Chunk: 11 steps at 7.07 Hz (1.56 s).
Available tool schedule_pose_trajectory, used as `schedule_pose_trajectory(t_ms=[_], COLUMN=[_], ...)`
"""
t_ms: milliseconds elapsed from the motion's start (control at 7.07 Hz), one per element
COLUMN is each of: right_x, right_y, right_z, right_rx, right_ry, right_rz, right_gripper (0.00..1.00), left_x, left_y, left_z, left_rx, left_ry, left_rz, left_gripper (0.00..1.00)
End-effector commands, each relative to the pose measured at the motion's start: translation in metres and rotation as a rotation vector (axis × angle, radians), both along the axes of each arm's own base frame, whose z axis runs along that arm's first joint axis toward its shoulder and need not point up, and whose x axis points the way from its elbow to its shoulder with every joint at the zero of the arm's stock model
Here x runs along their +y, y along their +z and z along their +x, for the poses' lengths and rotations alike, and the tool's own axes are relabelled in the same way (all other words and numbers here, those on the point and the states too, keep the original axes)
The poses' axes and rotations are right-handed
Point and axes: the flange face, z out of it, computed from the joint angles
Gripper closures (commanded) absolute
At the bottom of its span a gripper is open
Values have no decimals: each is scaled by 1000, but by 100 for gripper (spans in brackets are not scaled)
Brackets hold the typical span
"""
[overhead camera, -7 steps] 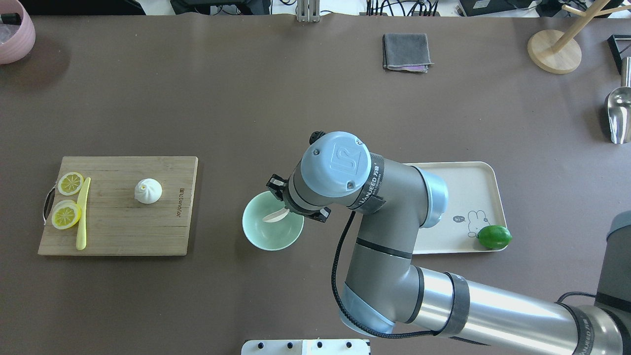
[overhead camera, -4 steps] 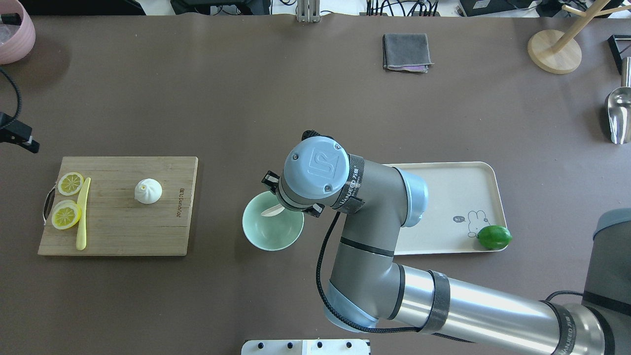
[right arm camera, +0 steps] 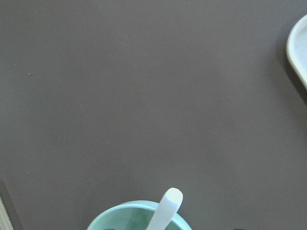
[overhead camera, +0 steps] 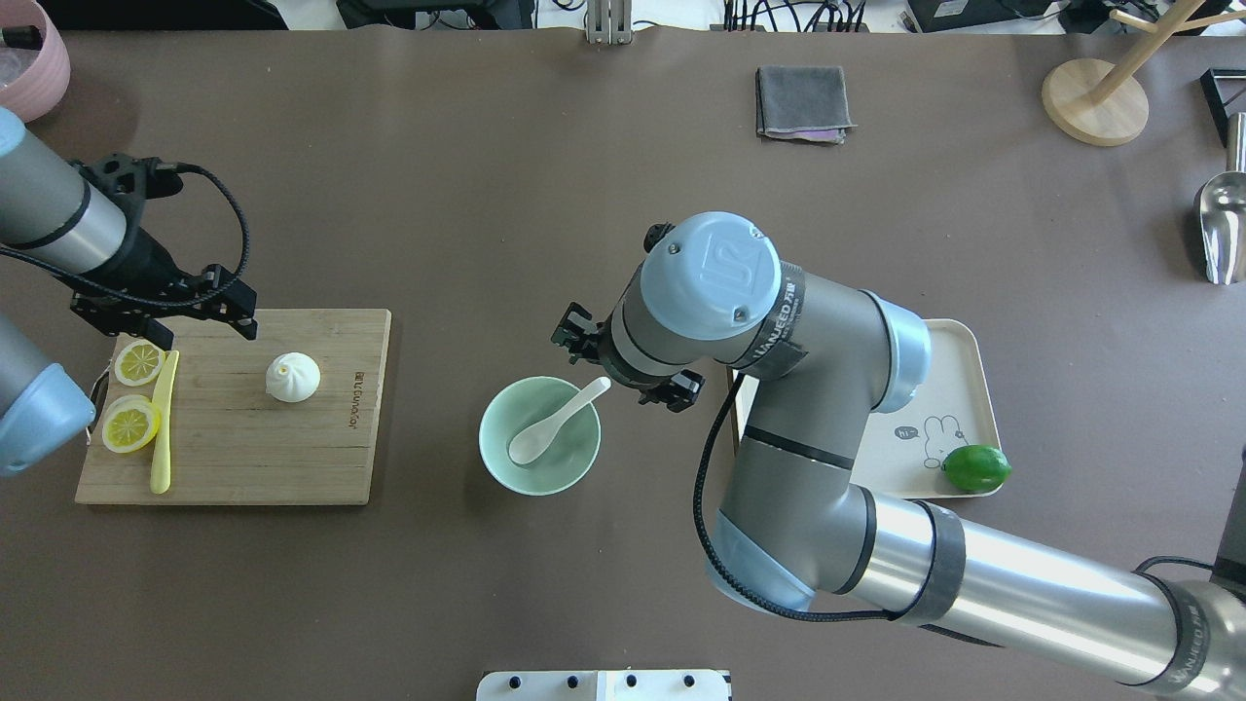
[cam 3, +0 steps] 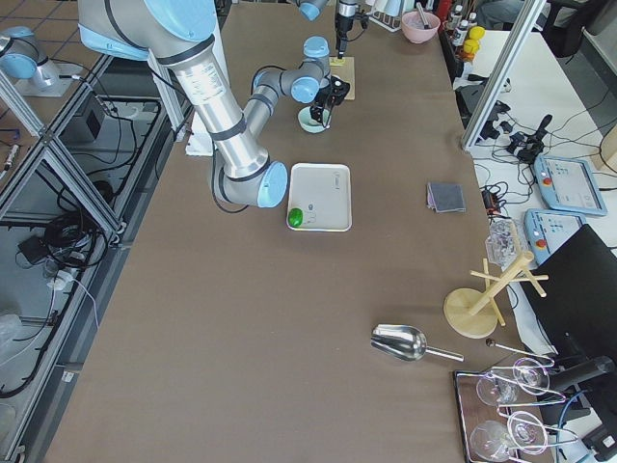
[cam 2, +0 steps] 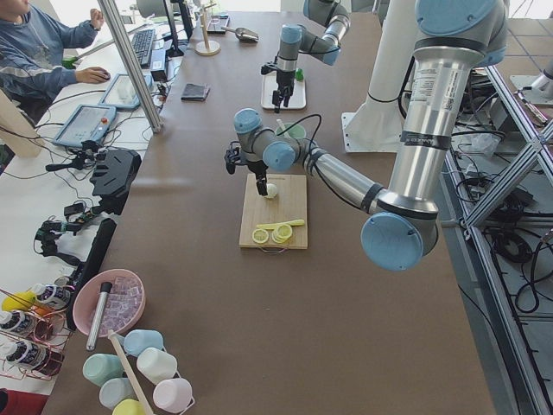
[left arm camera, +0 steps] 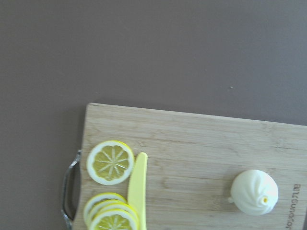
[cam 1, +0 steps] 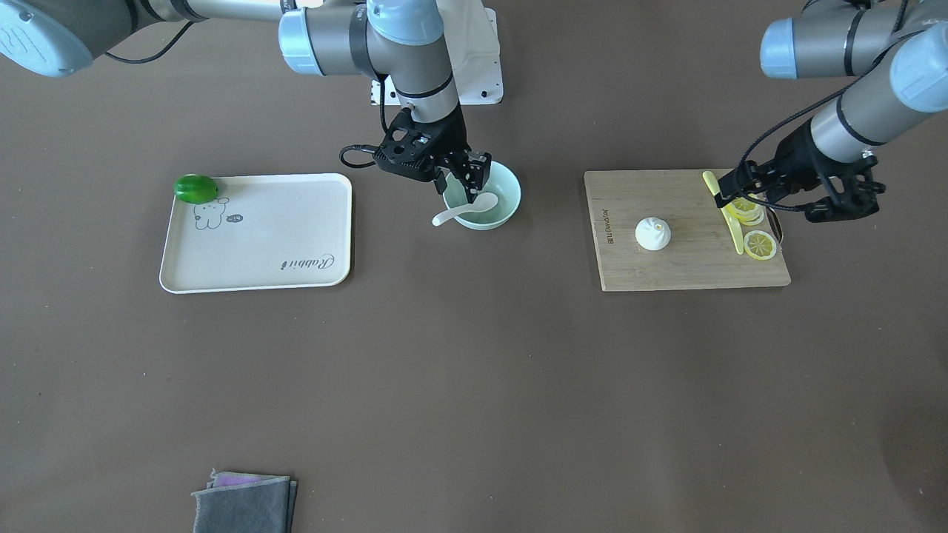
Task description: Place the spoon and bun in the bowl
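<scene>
The white spoon [overhead camera: 555, 424] lies in the mint-green bowl [overhead camera: 498, 460], scoop down, with its handle resting over the rim; it also shows in the front view [cam 1: 463, 211] and the right wrist view [right arm camera: 165, 211]. My right gripper [cam 1: 463, 181] is open and empty, just above the bowl's [cam 1: 506, 194] edge by the handle. The white bun [overhead camera: 293, 377] sits on the wooden cutting board [overhead camera: 292, 458]. My left gripper [overhead camera: 200, 326] is open and hovers over the board's far edge, between the lemon slices and the bun [left arm camera: 254, 191].
Lemon slices [overhead camera: 131, 425] and a pale-yellow knife [overhead camera: 163, 428] lie at the board's left end. A cream tray [overhead camera: 954, 389] with a lime [overhead camera: 976, 467] lies to the right of the bowl. A grey cloth [overhead camera: 803, 102], a wooden stand [overhead camera: 1095, 97] and a metal scoop [overhead camera: 1222, 224] are far off.
My right gripper has let go of the spoon, which now lies in the bowl, and has drawn back from it. My left arm has come in over the cutting board.
</scene>
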Motion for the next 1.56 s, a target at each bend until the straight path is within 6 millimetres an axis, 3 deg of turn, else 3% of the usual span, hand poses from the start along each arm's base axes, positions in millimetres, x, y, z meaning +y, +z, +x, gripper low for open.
schedule_pose_trajectory(t_ms=[0, 141, 283, 424, 566, 848, 990, 1131, 1273, 1414], right_x=[-22, -26, -29, -31, -30, -29, -29, -30, -33, -37], right_y=[25, 35, 39, 41, 49, 53, 55, 55, 56, 57], right_z=[39, 51, 55, 57, 59, 60, 61, 62, 64, 69], right_rx=[5, 11, 15, 18, 25, 27, 30, 30, 32, 33], right_ry=[-26, -51, -48, -45, -46, -46, -46, -43, -39, -29], right_rz=[1, 26, 24, 21, 15, 13, 11, 11, 9, 8], right_gripper=[0, 0, 0, 0, 0, 0, 0, 0, 0, 0], left_x=[7, 8, 13, 12, 13, 14, 14, 12, 12, 10], left_y=[-4, 0, 4, 6, 12, 16, 17, 12, 9, -6], left_z=[46, 54, 63, 68, 73, 76, 78, 80, 82, 84], left_rx=[-27, -35, -57, -63, -72, -77, -80, -76, -73, -55], left_ry=[33, 46, 48, 51, 61, 64, 62, 53, 53, 41], left_rz=[11, 5, 18, 14, 7, 0, -8, -12, -10, -11], left_gripper=[8, 8, 12, 22, 23, 49, 68, 98, 100, 100])
